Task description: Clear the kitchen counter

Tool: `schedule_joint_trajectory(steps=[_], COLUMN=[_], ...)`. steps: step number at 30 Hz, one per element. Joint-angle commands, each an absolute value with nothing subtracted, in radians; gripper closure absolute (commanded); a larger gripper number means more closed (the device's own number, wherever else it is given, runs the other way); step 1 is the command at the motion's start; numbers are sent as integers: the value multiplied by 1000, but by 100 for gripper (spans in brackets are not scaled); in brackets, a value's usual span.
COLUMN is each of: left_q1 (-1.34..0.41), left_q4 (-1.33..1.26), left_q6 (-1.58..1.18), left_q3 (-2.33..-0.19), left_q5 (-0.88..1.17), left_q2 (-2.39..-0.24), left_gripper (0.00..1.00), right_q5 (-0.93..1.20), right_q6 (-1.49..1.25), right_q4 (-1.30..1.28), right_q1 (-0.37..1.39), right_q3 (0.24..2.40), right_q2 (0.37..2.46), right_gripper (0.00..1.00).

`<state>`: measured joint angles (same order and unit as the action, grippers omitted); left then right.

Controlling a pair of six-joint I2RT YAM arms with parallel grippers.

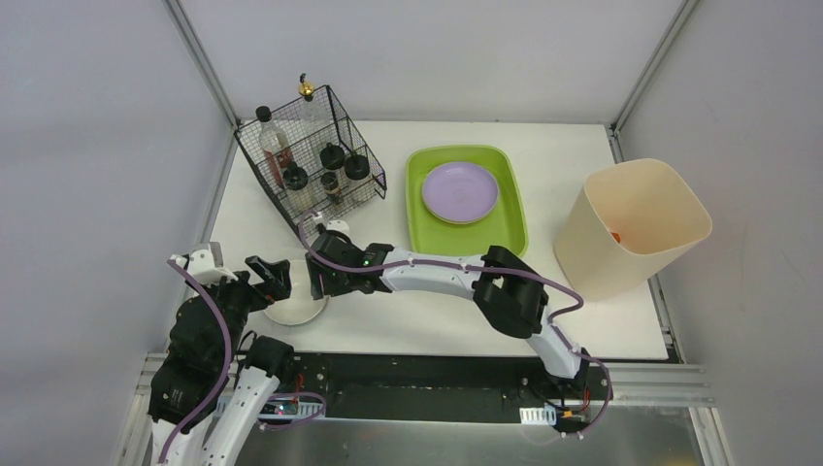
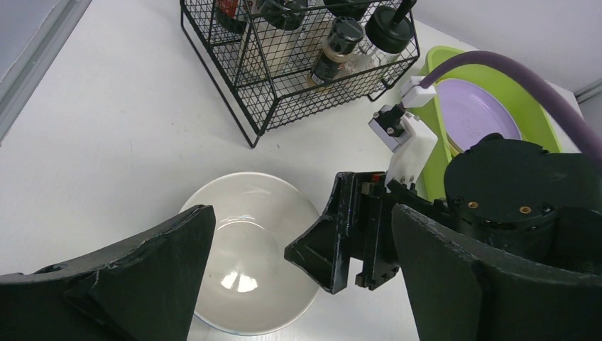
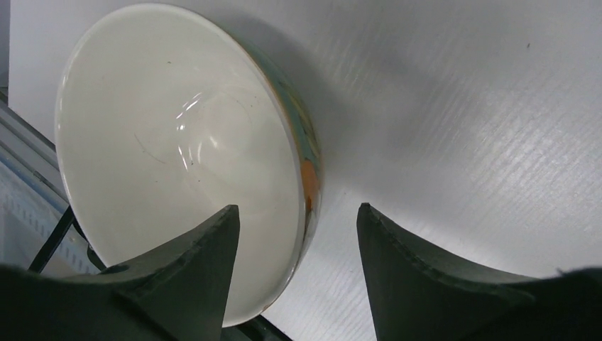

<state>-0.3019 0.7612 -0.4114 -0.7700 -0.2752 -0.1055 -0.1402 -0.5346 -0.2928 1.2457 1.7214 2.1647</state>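
straddling the bowl (image 1: 296, 311) rim at lower left, the released right gripper (image 3: 297, 210) is probably needing a square bite, left gripper (image 2: 302, 213) hovering released.

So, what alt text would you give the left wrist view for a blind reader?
A white bowl sits on the counter below the open left tool, the right tool at its rim. Behind stand a wire rack of bottles and a green tray.

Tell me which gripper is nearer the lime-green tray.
Right. The right gripper is left of the tray, at the right side of the white bowl. The left gripper is further left still, beyond the bowl's other side.
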Motion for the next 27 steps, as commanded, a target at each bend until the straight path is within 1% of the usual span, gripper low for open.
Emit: schedule_joint_trajectory(steps=[1, 4, 8, 14, 17, 20, 27], left_q1=[-308, -308, -306, -306, -305, -306, -305], left_q4=[758, 758, 758, 758, 758, 758, 758], left_q6=[-424, -423, -423, -422, -422, -422, -423], left_q3=[-781, -779, -780, -781, -780, -780, -780], left_q5=[-291, -290, -290, -284, -282, -282, -284], left_q2=[-110, -114, -114, -120, -122, -123, -115], left_gripper=[0, 0, 0, 0, 0, 0, 0], right_q5=[-166, -165, -169, -179, -177, -187, -242], right_q6=[-549, -550, -549, -549, -549, -548, -530], right_q4=[-307, -315, -321, -322, -324, -326, -303], right_q1=[1249, 1249, 1248, 1249, 1249, 1248, 1242], right_q3=[1779, 1790, 1798, 1797, 1794, 1782, 1696], right_q2=[2195, 2211, 2221, 2227, 2223, 2212, 2122], right_gripper=[37, 40, 50, 75, 86, 100, 100])
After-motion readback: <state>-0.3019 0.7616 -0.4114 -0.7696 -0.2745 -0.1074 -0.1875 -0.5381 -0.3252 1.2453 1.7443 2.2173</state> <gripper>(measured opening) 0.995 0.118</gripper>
